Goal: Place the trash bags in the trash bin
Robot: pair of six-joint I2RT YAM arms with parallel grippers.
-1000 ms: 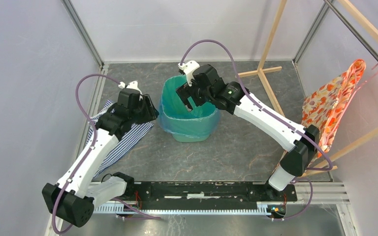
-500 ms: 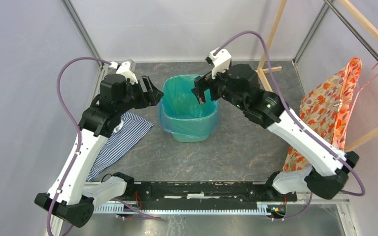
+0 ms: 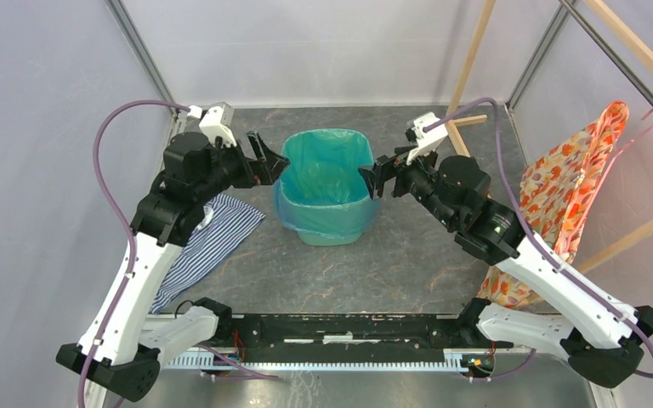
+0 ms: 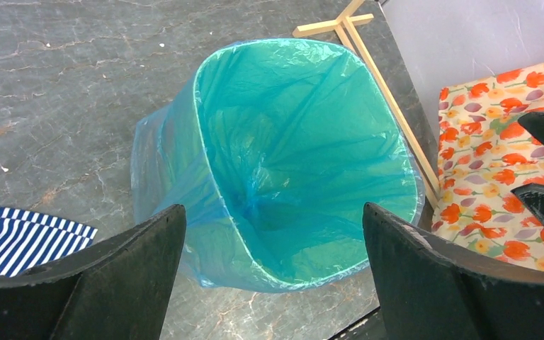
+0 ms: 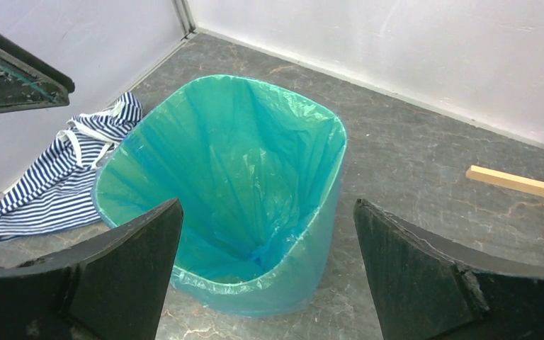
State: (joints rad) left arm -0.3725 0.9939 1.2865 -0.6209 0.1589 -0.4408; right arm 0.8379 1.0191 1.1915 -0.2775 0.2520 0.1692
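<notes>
Trash bag (image 3: 323, 174) lines trash bin (image 3: 330, 238) mid-worktop (image 3: 408, 255), its hem draped outside the rim. Left claw (image 3: 268, 160) and right claw (image 3: 375, 176) gape wide, both empty, 1 each side of the rim. Risk: a claw snagging the thin film could tear it or tip the bin.
</notes>
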